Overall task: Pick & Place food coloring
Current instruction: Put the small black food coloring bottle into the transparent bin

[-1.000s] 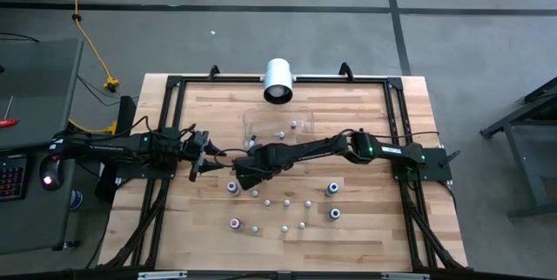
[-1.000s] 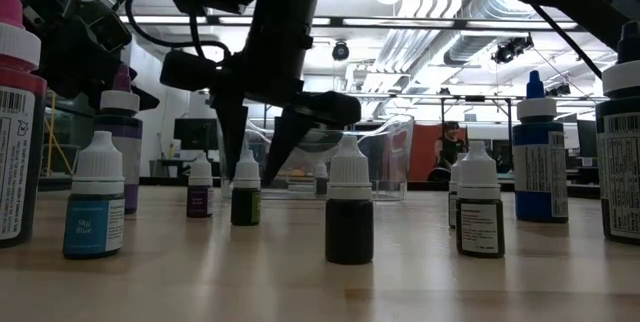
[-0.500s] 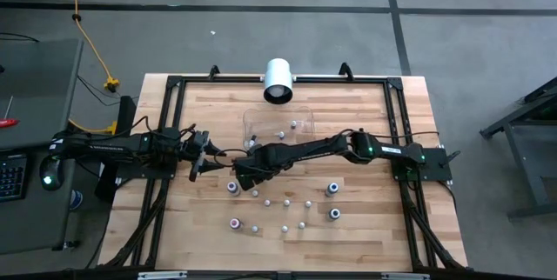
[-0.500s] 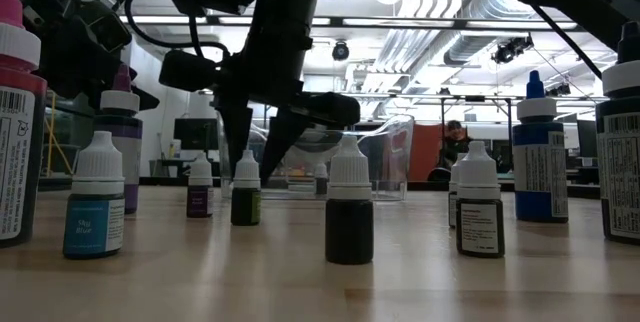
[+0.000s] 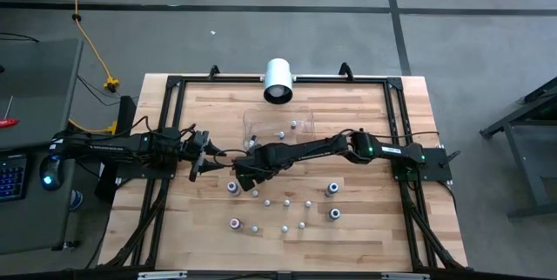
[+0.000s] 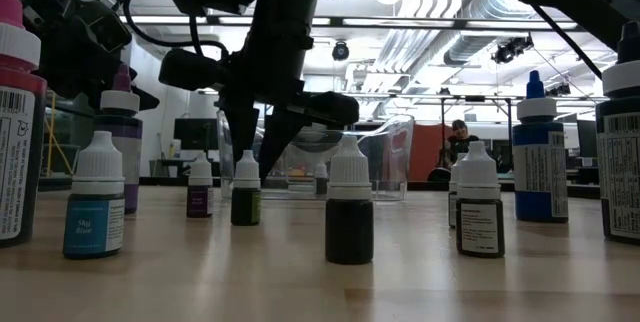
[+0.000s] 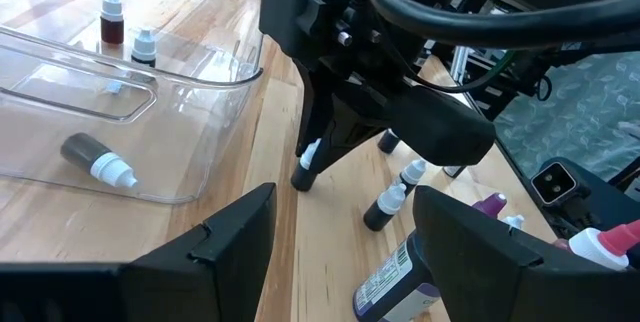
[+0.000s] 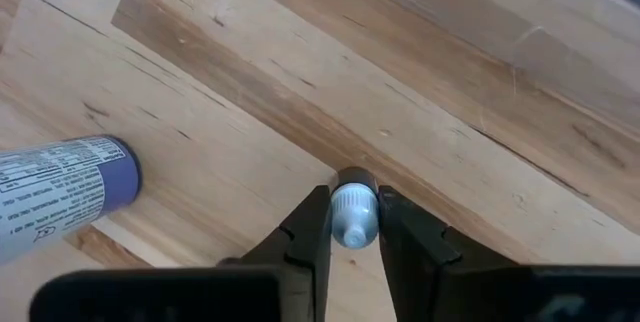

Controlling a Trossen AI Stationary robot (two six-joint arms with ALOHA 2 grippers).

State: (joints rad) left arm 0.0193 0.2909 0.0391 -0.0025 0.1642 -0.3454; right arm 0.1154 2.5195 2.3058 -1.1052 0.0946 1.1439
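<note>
My right gripper (image 5: pixel 241 178) reaches in from the table's right to its middle and stands over a tiny dark bottle of food coloring with a white cap (image 6: pixel 246 194), shut on it. Several more small bottles (image 5: pixel 285 202) and larger blue (image 5: pixel 332 190), purple (image 5: pixel 232 187) and pink (image 5: pixel 234 223) ones stand on their bases on the near half of the table. The clear tray (image 5: pixel 261 122) holds three bottles, one lying on its side (image 7: pixel 95 157). My left gripper (image 7: pixel 345 252) is open and hovers left of the tray, touching nothing. My right gripper pinches the small bottle's white cap (image 8: pixel 354 212) between its two fingers (image 8: pixel 310 230), only at their free ends. The fingers come from above, slanting down from the table's right. The bottle stands upright with its base on the table (image 6: pixel 246 220).
A large white cylinder (image 5: pixel 278 80) sits at the table's far edge behind the tray. A black frame (image 5: pixel 174 84) runs along the table's edges. The purple bottle (image 8: pixel 60 192) stands close beside the right gripper. Bare wood lies along the near edge (image 5: pixel 287 254).
In the low view my right gripper's fingers have drawn together around the small bottle's cap, the gap between their tips narrowing. The bottle has stayed in place on the table.
</note>
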